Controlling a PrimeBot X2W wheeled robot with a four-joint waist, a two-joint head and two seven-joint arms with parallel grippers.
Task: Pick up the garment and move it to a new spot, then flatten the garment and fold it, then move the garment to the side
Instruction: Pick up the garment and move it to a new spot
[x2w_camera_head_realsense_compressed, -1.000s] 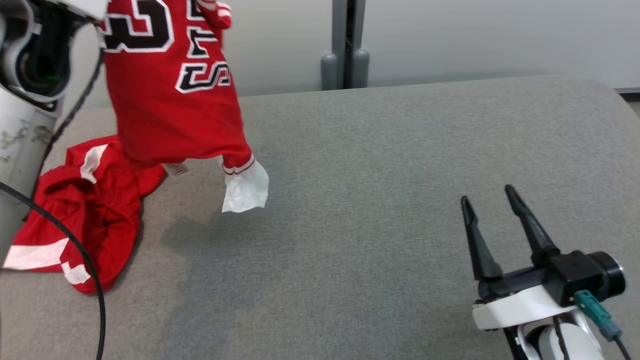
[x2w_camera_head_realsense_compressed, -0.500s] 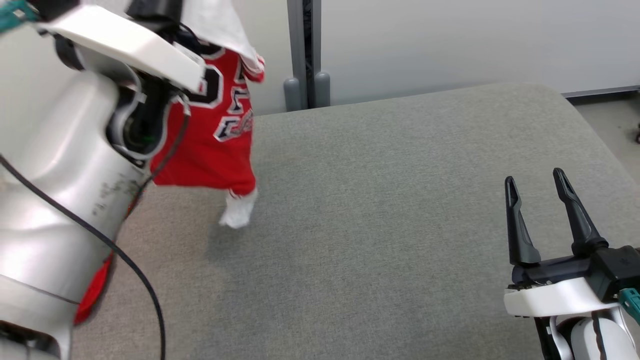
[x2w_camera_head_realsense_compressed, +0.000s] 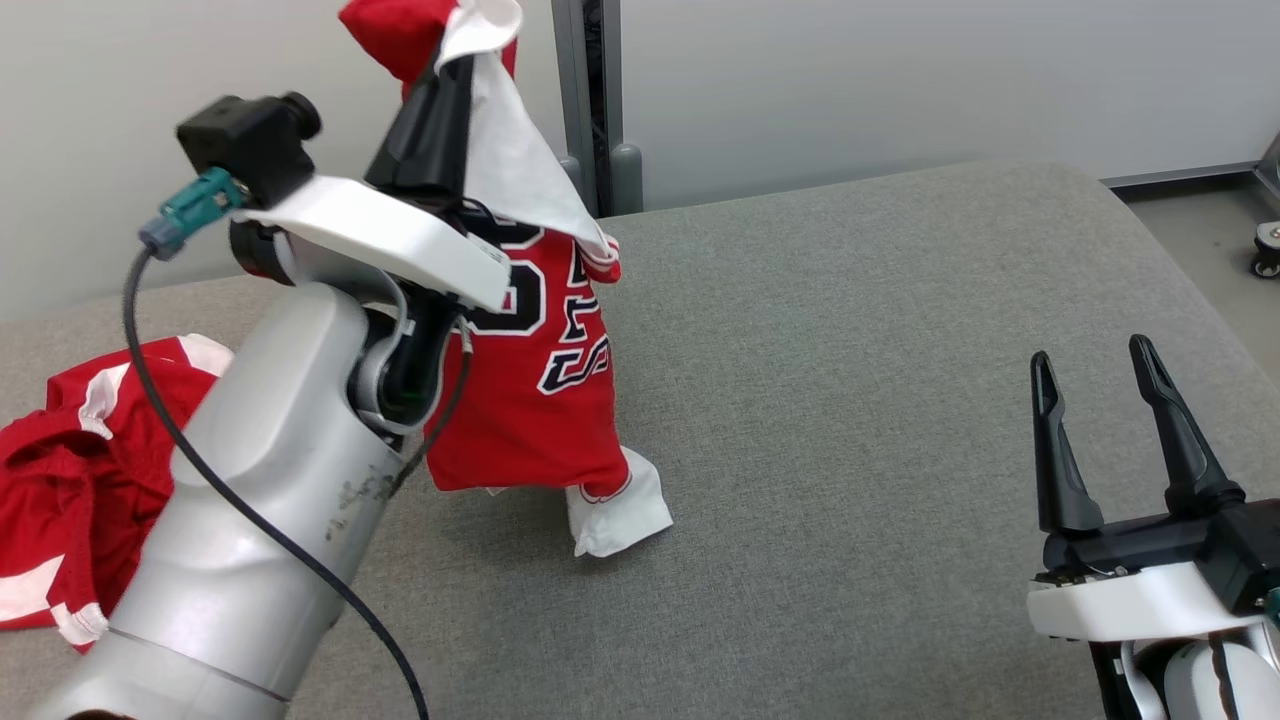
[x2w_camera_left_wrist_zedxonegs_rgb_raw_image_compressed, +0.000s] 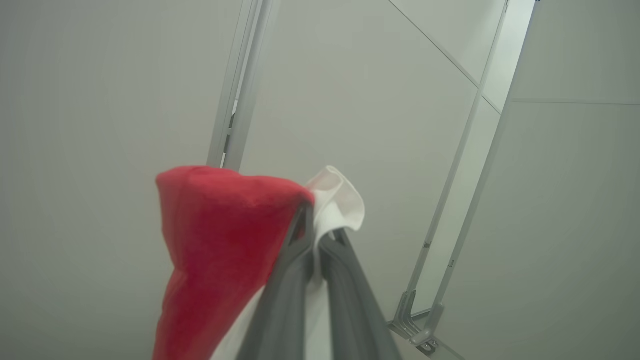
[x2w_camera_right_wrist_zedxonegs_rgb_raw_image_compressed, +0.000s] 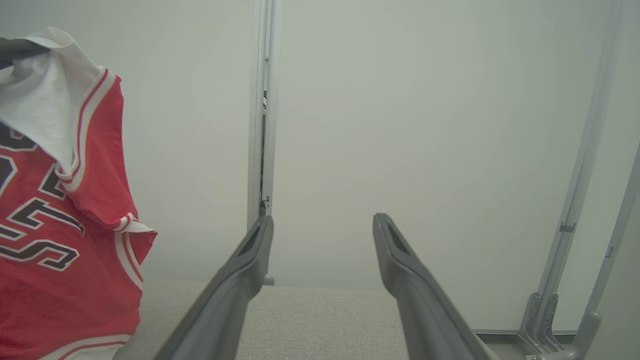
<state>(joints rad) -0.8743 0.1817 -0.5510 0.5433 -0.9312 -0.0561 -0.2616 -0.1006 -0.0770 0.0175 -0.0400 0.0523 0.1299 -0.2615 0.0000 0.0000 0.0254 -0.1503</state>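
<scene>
The garment (x2w_camera_head_realsense_compressed: 530, 400) is a red jersey with black-and-white lettering and white trim. It hangs from my left gripper (x2w_camera_head_realsense_compressed: 456, 68), which is raised above the table's left half and shut on a bunched red and white fold at the garment's top. The left wrist view shows that fold (x2w_camera_left_wrist_zedxonegs_rgb_raw_image_compressed: 215, 230) pinched between the closed fingers (x2w_camera_left_wrist_zedxonegs_rgb_raw_image_compressed: 295, 280). The garment's white lower corner (x2w_camera_head_realsense_compressed: 620, 515) touches the table. My right gripper (x2w_camera_head_realsense_compressed: 1090, 352) stands open at the lower right, far from the cloth, nothing between its fingers. In the right wrist view the garment (x2w_camera_right_wrist_zedxonegs_rgb_raw_image_compressed: 60, 225) hangs left of that gripper (x2w_camera_right_wrist_zedxonegs_rgb_raw_image_compressed: 322, 220).
A second red and white cloth (x2w_camera_head_realsense_compressed: 60, 480) lies crumpled at the left edge of the grey padded table (x2w_camera_head_realsense_compressed: 850, 350). A grey post (x2w_camera_head_realsense_compressed: 585, 90) stands against the pale wall behind. A caster wheel (x2w_camera_head_realsense_compressed: 1265, 250) sits on the floor at the far right.
The head view has shifted. My left arm has carried the hanging garment rightward, away from the crumpled cloth, and its white corner now rests on the table. The right gripper stays open.
</scene>
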